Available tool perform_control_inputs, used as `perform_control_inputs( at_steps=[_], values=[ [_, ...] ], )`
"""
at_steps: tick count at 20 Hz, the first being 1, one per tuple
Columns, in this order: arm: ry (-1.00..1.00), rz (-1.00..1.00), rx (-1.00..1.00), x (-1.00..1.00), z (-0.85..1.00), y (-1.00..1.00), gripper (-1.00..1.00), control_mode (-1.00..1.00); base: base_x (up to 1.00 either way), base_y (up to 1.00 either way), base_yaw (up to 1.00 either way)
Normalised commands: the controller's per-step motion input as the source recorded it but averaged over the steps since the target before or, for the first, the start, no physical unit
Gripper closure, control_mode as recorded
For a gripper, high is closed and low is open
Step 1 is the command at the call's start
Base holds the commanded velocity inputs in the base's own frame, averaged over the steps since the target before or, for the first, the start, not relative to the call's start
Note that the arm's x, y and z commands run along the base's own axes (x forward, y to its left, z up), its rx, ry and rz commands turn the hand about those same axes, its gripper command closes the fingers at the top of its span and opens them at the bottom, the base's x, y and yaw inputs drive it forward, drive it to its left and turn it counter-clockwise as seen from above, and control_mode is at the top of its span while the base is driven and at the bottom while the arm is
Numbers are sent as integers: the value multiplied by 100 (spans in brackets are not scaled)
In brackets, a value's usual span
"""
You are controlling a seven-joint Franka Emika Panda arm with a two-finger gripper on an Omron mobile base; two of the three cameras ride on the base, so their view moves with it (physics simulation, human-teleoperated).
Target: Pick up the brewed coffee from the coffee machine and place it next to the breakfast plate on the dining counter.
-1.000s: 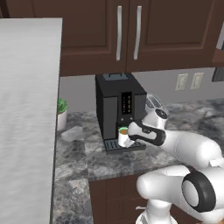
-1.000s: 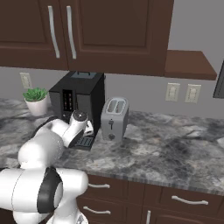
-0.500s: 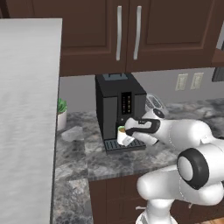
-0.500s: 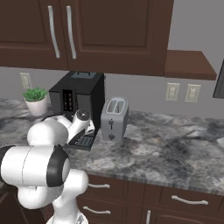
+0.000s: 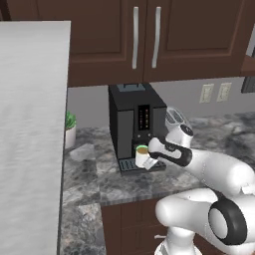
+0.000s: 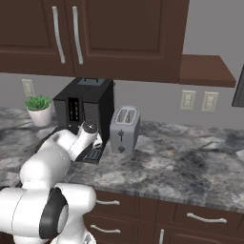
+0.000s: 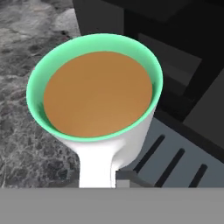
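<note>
The brewed coffee [image 5: 142, 155], a small white mug with a green rim and brown liquid, stands on the slotted drip tray [image 5: 142, 167] of the black coffee machine [image 5: 137, 119]. My gripper [image 5: 150, 161] reaches in from the right and is shut on the mug's handle. In the hand view the mug [image 7: 98, 94] is very close, its white handle [image 7: 97, 168] runs down towards me, and one dark fingertip [image 7: 125, 176] presses against it. The machine [image 6: 83, 105] also stands behind my arm in the right base view. The breakfast plate and the dining counter are out of view.
A silver toaster [image 6: 124, 129] stands just right of the machine. A potted plant [image 5: 69, 130] sits to its left. Dark wood cabinets [image 5: 144, 37] hang low above the machine. A tall grey slab [image 5: 30, 129] blocks the left side. The marble counter [image 6: 181, 162] stretches right.
The jaws have closed from wide open onto the mug's handle. My elbow has swung lower and to the right. The mug stays on the drip tray.
</note>
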Motion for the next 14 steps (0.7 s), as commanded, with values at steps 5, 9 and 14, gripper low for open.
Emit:
perform_control_inputs(
  at_steps=[5,9,14],
  values=[
    [0,0,0,-68,25,-3,100,-100,0,0,0],
    [0,0,0,-72,58,-11,100,-100,0,0,0],
    [-9,0,0,-79,67,-21,100,-100,0,0,0]
  ],
)
